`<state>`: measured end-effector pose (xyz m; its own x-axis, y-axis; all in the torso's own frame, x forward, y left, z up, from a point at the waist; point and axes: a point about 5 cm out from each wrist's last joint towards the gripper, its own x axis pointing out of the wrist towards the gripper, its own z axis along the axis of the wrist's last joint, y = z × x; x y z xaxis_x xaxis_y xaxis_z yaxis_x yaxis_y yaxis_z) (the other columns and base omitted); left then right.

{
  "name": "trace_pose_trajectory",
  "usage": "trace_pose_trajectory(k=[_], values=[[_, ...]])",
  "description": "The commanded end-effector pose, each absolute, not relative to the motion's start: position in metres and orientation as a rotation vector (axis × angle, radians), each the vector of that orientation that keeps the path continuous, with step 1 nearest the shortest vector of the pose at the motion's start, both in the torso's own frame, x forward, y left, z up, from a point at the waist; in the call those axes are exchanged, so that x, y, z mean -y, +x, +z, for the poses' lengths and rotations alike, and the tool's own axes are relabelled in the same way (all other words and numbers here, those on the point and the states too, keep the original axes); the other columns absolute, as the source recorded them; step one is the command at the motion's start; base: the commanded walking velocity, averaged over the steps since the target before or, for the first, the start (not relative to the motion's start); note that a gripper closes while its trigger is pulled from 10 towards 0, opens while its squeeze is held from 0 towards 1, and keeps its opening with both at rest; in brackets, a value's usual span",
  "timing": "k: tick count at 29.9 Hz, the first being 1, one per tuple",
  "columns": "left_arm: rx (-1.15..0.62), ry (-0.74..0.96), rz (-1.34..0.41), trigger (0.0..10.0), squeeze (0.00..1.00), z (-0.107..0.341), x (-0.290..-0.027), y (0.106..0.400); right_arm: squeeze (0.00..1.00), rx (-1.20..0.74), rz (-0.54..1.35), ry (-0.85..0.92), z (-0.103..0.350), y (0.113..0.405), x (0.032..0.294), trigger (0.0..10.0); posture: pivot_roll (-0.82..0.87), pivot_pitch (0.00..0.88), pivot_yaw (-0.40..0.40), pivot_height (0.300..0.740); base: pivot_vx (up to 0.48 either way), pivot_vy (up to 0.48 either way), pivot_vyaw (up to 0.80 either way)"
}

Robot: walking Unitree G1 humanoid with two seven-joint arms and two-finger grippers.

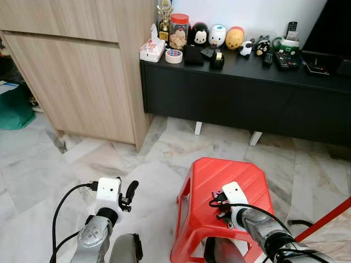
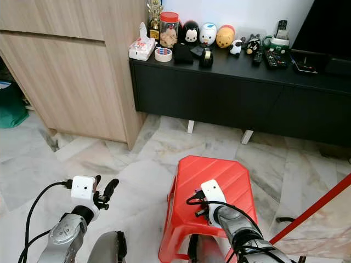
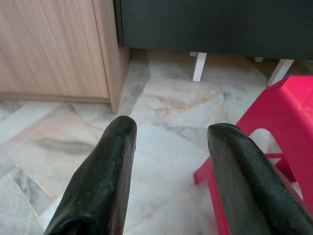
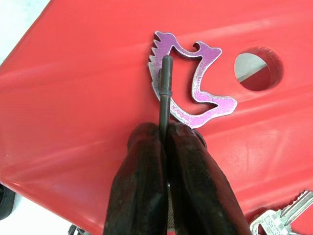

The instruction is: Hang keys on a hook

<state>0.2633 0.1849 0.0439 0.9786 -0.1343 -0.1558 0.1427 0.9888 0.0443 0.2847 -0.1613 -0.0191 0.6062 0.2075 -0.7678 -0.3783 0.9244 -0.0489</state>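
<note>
From the head views, the right gripper (image 1: pixel 218 204) is low over the red stool (image 1: pixel 203 181), and the left gripper (image 1: pixel 130 193) hangs beside it over the marble floor (image 1: pixel 44 175). Ahead of both grippers stands a black cabinet (image 1: pixel 230 93) with small items on top, and a wooden cupboard (image 1: pixel 77 82) is ahead of the left one. In the left wrist view, the two black fingers (image 3: pixel 100 181) stand wide apart with nothing between them; past them lie the floor and, to one side, the edge of the stool. In the right wrist view, the fingers (image 4: pixel 142 186) are pressed together on a thin dark ring (image 4: pixel 165 93), which passes through a purple clip (image 4: pixel 195 88) lying just beyond the fingertips, above the stool top. A round hole (image 4: pixel 257 68) in the stool is near the clip. The keys (image 4: pixel 279 218) lie on the stool to one side of the fingers, partly cut by the picture edge.
</note>
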Motion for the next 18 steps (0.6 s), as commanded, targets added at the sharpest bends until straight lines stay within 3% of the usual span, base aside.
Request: trace_pose_trajectory(k=[1, 10, 18], values=[[-0.153, 0.073, -0.15, 10.0, 0.0, 0.044, -0.184, 0.265, 0.0, -0.872, 0.339, -0.215, -0.022, 0.281, 0.162, 0.0, 0.09, 0.037, -0.087, 0.594, 0.0, 0.0, 0.0], [-0.161, 0.081, -0.151, 10.0, 0.0, 0.042, -0.184, 0.268, 0.0, -0.841, 0.316, -0.185, -0.021, 0.283, 0.158, 0.0, 0.09, 0.023, -0.087, 0.594, 0.0, 0.0, 0.0], [-0.167, 0.104, -0.149, 10.0, 0.0, 0.041, -0.186, 0.271, 0.0, -0.614, 0.262, -0.06, 0.001, 0.304, 0.147, 0.0, 0.08, 0.003, -0.088, 0.594, 0.0, 0.0, 0.0]])
